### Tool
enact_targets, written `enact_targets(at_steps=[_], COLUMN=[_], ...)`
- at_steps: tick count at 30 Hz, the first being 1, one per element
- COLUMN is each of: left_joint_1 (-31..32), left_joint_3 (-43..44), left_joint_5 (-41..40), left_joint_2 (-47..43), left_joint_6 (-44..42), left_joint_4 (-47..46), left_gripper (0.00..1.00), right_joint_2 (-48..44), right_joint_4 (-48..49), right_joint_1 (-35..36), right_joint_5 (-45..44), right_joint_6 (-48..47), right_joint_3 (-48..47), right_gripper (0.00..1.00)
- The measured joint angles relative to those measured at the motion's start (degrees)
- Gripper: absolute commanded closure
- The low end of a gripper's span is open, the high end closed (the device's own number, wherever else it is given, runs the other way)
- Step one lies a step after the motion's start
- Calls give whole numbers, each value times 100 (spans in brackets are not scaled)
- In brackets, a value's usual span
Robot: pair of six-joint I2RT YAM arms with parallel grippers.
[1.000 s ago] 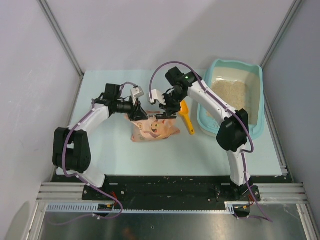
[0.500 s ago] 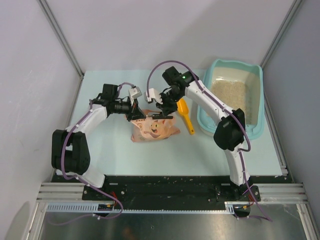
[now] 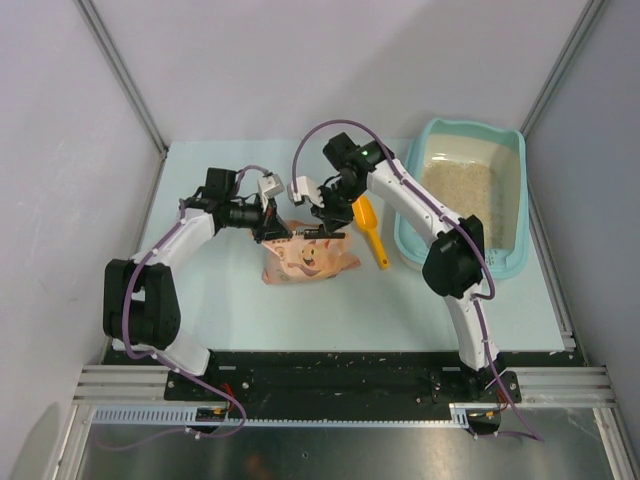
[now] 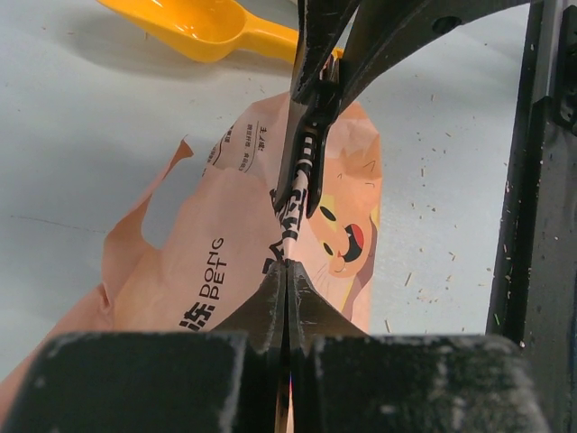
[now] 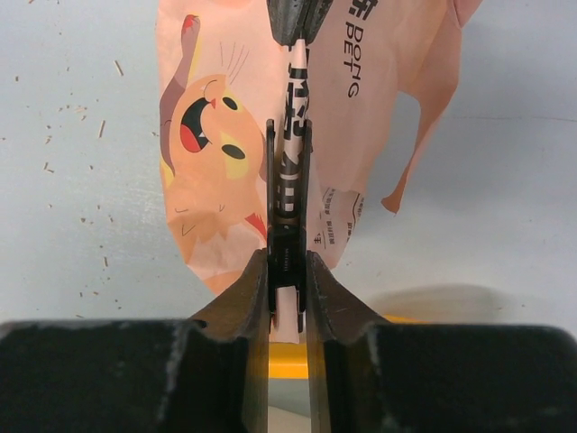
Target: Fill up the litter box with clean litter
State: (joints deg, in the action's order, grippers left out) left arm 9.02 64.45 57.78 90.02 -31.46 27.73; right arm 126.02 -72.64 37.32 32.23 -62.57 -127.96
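The light-teal litter box (image 3: 512, 160) stands at the right of the table, with pale beige clean litter (image 3: 458, 195) on its floor. A pink-orange printed bag (image 3: 305, 255) stands at the table's middle. My left gripper (image 3: 275, 232) is shut on the left end of the bag's top edge, shown in the left wrist view (image 4: 287, 266). My right gripper (image 3: 322, 218) is slightly open around the same top edge (image 5: 293, 135), facing the left gripper. The bag's cat print shows in both wrist views (image 4: 347, 239).
An orange plastic scoop (image 3: 372, 235) lies on the table between the bag and the litter box, just under my right gripper; it also shows in the left wrist view (image 4: 207, 23). Fine litter specks dot the pale table (image 3: 250, 300). Walls close in the back and sides.
My right gripper has shifted a little to the left along the bag's top edge. The left gripper and the bag have hardly moved.
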Motion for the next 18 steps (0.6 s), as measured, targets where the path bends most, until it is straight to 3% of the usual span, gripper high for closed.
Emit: enact_targets(at_steps=[2, 7, 8, 10, 13, 14, 15, 18], left_joint_1=[0, 0, 0, 0, 0, 0, 0, 0], left_joint_3=[0, 13, 22, 68, 293, 413, 560, 927], left_joint_5=[0, 4, 0, -9, -63, -94, -140, -304], left_joint_2=[0, 0, 0, 0, 0, 0, 0, -15], left_joint_6=[0, 15, 24, 55, 162, 214, 278, 417], left_joint_4=[9, 7, 7, 33, 83, 87, 92, 61], left_gripper=[96, 86, 86, 82, 63, 55, 51, 35], right_joint_2=[2, 4, 4, 4, -37, -92, -162, -424], right_joint_4=[-7, -9, -11, -2, 192, 326, 435, 942], right_joint_1=[2, 11, 9, -13, -66, -98, -138, -308], right_joint_5=[0, -35, -26, -4, 61, 68, 66, -33], right_joint_6=[33, 142, 173, 269, 560, 682, 839, 1491], right_joint_3=[0, 0, -11, -111, -328, -337, -337, -223], right_gripper=[66, 49, 40, 32, 23, 17, 0, 0])
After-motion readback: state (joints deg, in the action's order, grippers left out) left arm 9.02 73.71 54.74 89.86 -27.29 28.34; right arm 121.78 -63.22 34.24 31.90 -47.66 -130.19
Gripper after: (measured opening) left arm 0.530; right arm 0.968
